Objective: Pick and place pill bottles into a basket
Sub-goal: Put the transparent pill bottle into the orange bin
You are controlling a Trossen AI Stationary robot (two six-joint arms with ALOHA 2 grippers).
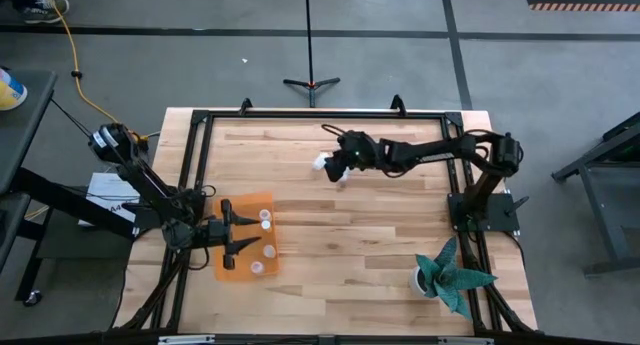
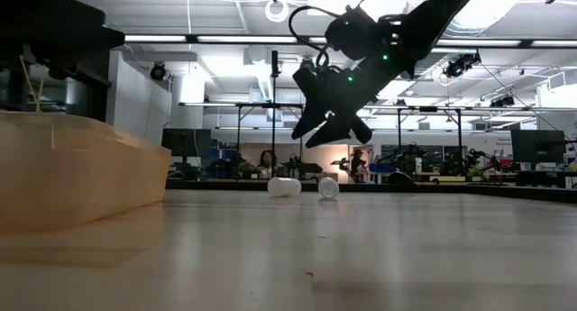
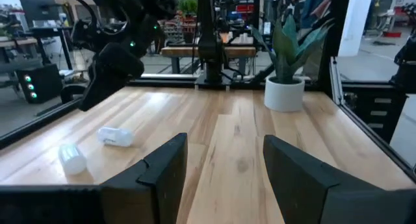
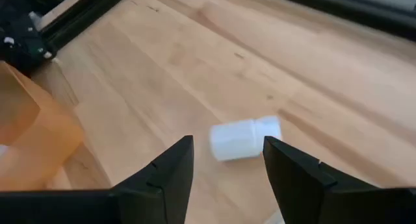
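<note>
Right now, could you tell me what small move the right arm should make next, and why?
Probably lower the right pincer straight onto the lying white pill bottle: its fingers are open and hover above the bottle, which rests on the wooden table framed between them.

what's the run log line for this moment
right gripper: open, above lying pill bottle | left gripper: open, over basket | bottles in basket: four

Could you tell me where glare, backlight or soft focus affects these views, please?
Low view: bright ceiling lights leave the right gripper a dark silhouette, and the near translucent orange basket looks soft. Right wrist view: even light, the lying white pill bottle slightly soft. High view: even, no glare.
</note>
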